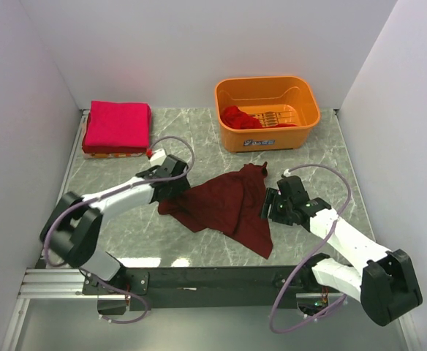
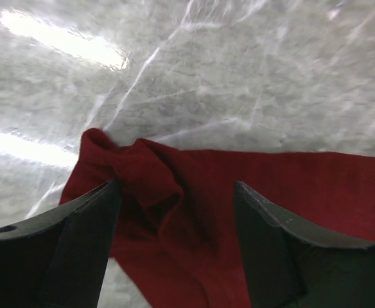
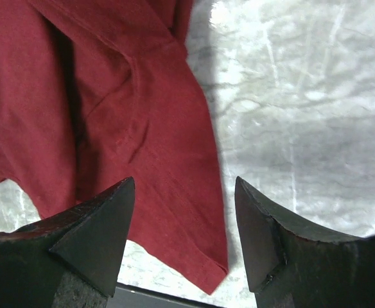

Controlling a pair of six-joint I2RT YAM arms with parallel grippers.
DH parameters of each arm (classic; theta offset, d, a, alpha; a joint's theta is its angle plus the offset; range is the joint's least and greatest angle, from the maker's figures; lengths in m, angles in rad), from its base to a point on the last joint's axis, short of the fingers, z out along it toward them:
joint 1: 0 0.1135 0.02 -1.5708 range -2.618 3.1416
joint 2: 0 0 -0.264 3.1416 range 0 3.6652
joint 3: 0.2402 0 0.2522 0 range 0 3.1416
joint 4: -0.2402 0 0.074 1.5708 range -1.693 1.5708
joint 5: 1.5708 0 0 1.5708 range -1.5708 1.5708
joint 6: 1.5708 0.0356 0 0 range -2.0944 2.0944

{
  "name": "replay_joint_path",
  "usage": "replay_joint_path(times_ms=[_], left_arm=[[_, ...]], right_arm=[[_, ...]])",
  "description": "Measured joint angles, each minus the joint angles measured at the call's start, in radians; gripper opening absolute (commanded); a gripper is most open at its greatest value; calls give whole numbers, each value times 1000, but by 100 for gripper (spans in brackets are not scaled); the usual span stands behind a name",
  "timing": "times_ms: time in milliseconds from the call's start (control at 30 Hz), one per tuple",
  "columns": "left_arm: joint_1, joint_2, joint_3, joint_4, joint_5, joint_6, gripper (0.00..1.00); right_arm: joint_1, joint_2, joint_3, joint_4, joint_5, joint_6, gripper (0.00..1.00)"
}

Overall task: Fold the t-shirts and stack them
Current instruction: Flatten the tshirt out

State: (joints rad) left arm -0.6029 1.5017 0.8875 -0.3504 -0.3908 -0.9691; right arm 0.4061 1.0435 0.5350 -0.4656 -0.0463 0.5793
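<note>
Crumpled dark maroon cloth t-shirt [image 1: 224, 208] lies centre of grey marbled table [image 1: 206, 139], btwn both arms. Left gripper [image 2: 176, 189] spread over its bunched corner, right gripper [image 3: 184, 183] spread at its hem, neither holding. Risk: you pinch one bunched layer, fold skews. Orange plastic basket [image 1: 266, 139] holds a bright red tee [image 1: 240, 117]

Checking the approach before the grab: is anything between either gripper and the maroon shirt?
Nothing visible does. The left gripper and the right gripper are both open right over opposite edges of the maroon t-shirt.
</note>
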Motion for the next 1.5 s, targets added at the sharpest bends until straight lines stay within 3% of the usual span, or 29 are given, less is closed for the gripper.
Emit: replay_joint_path(times_ms=[167,267,367,400,433,733,767,833,867,933,1167,1500], left_arm=[[18,90,20,-23,20,3,74],[34,95,20,-28,28,2,66],[44,98,20,-27,31,1,42],[45,101,20,-27,31,0,9],[47,105,20,-27,34,-5,1],[47,97,20,-34,32,6,1],[47,87,20,-35,29,6,1],[47,61,20,-36,26,6,1],[47,43,19,-37,23,5,1],[47,1,14,-38,16,5,1],[47,-129,8,-64,-19,7,1],[46,-362,244,-120,-146,58,1]], right_arm=[[12,48,0,29,-26,0,70],[27,78,0,32,-32,0,70],[45,104,0,31,-30,0,69],[53,112,0,31,-26,0,69],[61,121,0,31,-23,0,69],[135,165,16,-1,79,21,61],[146,171,20,-2,87,23,48],[166,182,21,0,87,29,33],[175,185,21,1,87,33,19],[185,190,20,3,75,49,1],[191,109,46,-41,98,57,0],[188,-240,474,-26,228,-9,0]])
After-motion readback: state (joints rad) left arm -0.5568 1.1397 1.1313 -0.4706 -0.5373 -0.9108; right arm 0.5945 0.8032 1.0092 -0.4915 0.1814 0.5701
